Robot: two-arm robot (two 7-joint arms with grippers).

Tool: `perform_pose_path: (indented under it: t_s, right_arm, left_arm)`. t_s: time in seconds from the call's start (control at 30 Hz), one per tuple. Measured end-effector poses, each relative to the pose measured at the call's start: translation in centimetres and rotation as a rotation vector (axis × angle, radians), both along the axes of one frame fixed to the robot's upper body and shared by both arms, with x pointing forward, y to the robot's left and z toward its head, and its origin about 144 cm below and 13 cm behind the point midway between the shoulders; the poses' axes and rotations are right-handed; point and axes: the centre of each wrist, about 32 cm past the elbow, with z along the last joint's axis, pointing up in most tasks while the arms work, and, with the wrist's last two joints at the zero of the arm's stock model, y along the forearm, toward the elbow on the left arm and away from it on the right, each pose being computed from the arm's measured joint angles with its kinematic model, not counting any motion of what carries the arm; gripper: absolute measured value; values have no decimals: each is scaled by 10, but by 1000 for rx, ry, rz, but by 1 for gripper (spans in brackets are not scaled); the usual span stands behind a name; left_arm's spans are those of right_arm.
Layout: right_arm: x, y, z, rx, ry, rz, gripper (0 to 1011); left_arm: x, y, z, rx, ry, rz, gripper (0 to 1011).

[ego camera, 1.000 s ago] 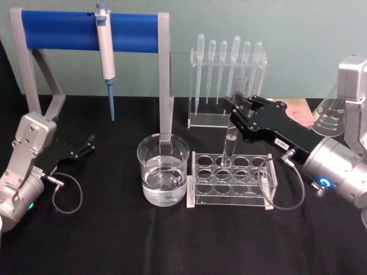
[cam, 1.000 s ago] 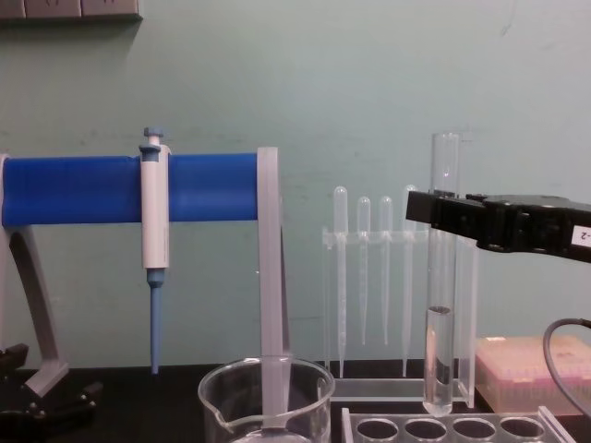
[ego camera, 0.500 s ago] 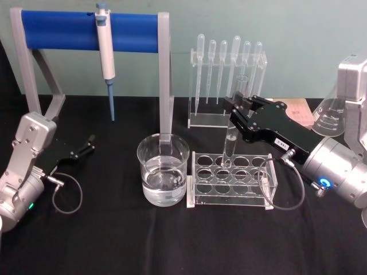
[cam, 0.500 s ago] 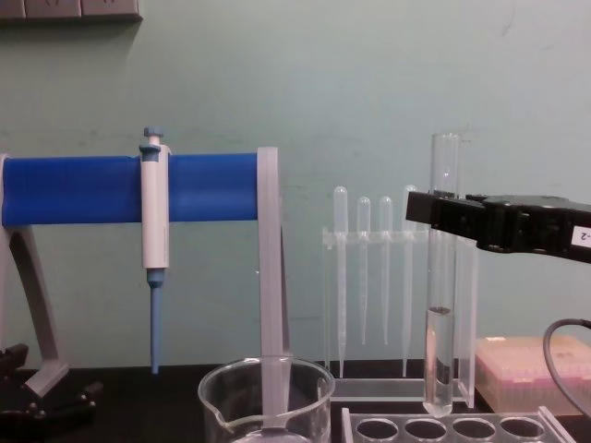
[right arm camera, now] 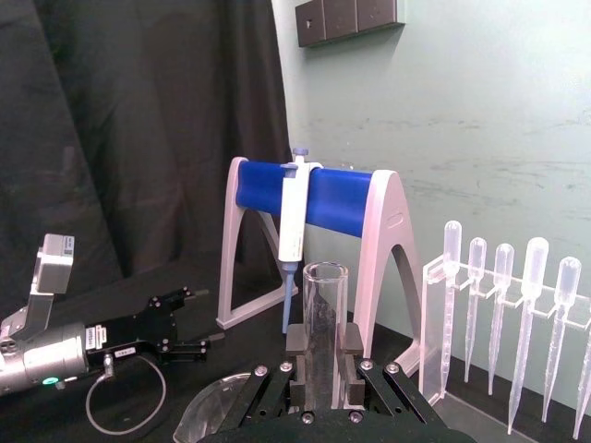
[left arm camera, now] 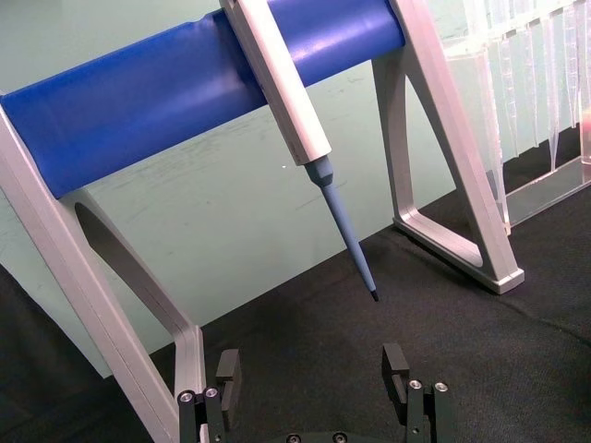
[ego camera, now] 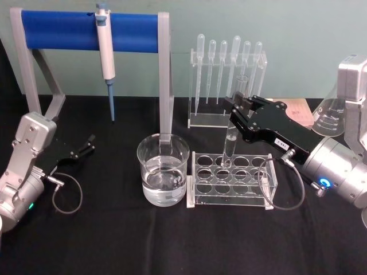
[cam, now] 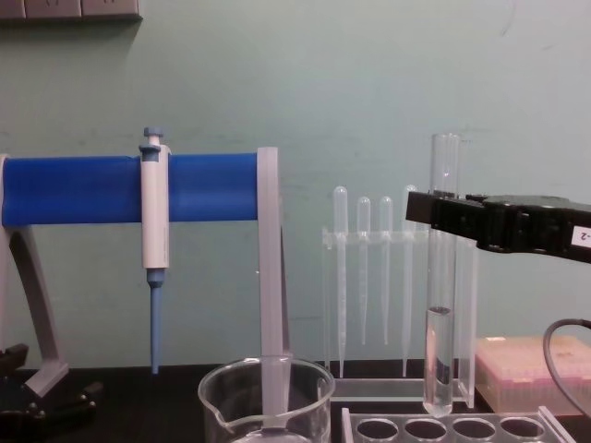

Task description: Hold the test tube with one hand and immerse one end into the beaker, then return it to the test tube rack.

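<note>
Right claw (ego camera: 232, 113) extended level, clenched on upright test tube (ego camera: 230, 146) above rack (ego camera: 229, 198), left claw (ego camera: 90, 143) parked, released.

Beaker (ego camera: 163, 175) at table centre, test tube rack (ego camera: 232, 179) just right of it. Test tube (ego camera: 230, 146) upright over the rack's back row, bottom just above the holes, held by right gripper (ego camera: 234, 113) coming in from the right. Pipette stand (ego camera: 226, 117) behind the rack. Pipettor (ego camera: 105, 51) hangs on bar stand (ego camera: 57, 28), behind-left of beaker. Left gripper (ego camera: 87, 144) far left, well apart. Flask (ego camera: 330, 117) far right.
</note>
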Motion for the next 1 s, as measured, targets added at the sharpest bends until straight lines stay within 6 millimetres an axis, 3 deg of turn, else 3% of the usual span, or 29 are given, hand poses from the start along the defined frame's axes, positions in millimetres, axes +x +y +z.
perform_pose_path:
  t_s: [1.0]
  right_arm:
    - [0,0,0,0,0,0,225]
  left_arm:
    - [0,0,0,0,0,0,1000]
